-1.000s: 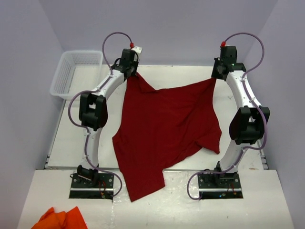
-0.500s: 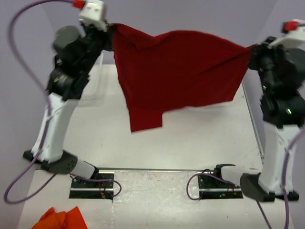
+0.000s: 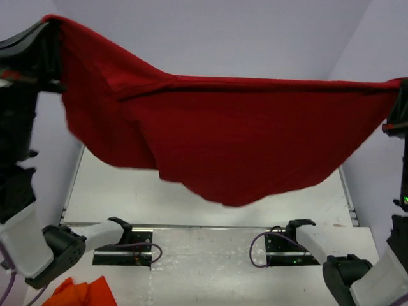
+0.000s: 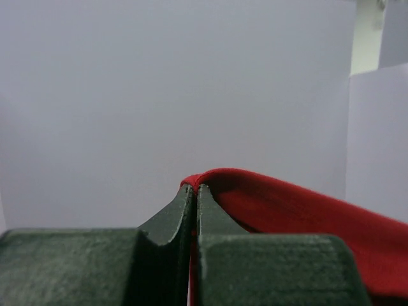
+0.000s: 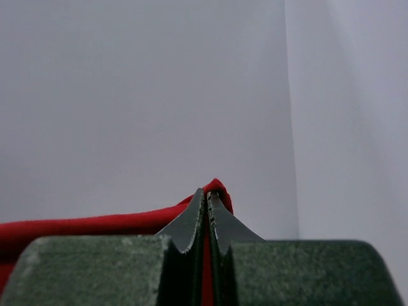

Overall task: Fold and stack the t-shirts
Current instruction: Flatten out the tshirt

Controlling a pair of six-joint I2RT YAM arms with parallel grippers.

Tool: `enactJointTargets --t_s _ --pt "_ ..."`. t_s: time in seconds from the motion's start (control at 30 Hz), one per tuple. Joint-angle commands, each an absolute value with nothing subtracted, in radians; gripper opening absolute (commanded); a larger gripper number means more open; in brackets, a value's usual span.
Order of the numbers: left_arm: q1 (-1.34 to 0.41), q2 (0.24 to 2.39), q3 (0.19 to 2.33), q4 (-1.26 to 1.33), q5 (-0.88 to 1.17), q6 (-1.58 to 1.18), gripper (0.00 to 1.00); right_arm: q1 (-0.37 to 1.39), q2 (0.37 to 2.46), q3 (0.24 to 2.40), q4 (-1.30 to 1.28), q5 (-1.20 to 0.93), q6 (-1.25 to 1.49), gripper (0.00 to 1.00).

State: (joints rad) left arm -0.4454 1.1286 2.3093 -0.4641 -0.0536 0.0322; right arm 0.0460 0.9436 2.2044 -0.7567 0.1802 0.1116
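A dark red t-shirt hangs stretched across the whole top view, high above the table and close to the camera, sagging in the middle. My left gripper is shut on its upper left corner; the left wrist view shows red cloth pinched between the closed fingers. My right gripper is shut on the opposite corner at the right edge, with a fold of the t-shirt poking out above the fingertips. Both wrist views face the bare wall.
The white table lies below the cloth, with both arm bases at its near edge. An orange cloth lies at the bottom left corner. The t-shirt hides the back of the table.
Both arms have lifted the t-shirt off the table and pulled it wide apart, up toward the camera. It now hangs taut where it lay spread out a second ago.
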Motion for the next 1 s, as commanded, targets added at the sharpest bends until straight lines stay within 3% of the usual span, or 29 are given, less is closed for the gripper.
enactJointTargets --t_s 0.0,0.2,0.47,0.6,0.97 --pt "-0.440 1.370 2.261 -0.546 -0.129 0.090 0.00 0.051 1.115 2.163 -0.841 0.288 0.071 0.00" --pt "-0.440 1.641 2.212 -0.454 -0.061 0.161 0.00 0.037 1.307 2.025 -0.758 0.379 0.017 0.00" --pt "-0.328 2.147 2.203 -0.330 0.119 0.183 0.00 -0.116 1.722 1.930 -0.647 0.304 0.043 0.00" --pt "-0.305 2.372 2.236 -0.287 0.085 0.173 0.00 -0.156 1.860 1.901 -0.574 0.292 0.066 0.00" --pt "-0.270 2.430 2.261 -0.212 0.147 0.135 0.00 -0.173 2.132 2.166 -0.630 0.239 0.078 0.00"
